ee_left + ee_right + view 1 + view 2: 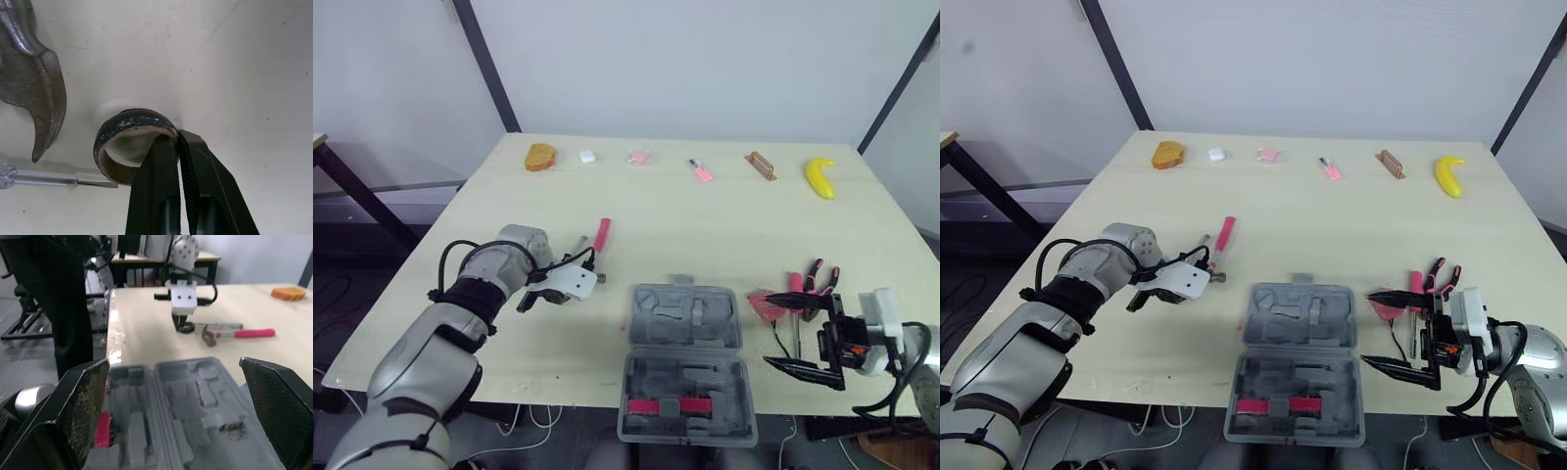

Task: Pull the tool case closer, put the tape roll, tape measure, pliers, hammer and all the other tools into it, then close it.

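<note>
Head views: on the pale wooden desk (705,225), the open grey plastic tool case (685,315) lies at the middle of the near edge, with its 2 halves spread flat. The left gripper (529,300) is down on the desk towards the left edge, just beside the pink-handled steel hammer (597,245). The right gripper (773,330) hovers by the near right corner, its 2 fingers spread wide, apart from everything. The pliers with pink and black handles (818,279) lie just beyond it. A yellow banana (819,177) lies along the far edge.

Left wrist view: the left gripper's 2 black fingers (159,191) are pressed together on the wall of the black tape roll with a brown card core (112,132), pinching it. The roll rests on the desk to the right of the hammer's claw and a thin screwdriver with a clear handle (54,180).

Right wrist view: the right gripper's 2 fingers (83,411) stand well apart, with the tool case below and between them. Across the desk, the left gripper points down onto the tape roll, with the hammer just beside it.
</note>
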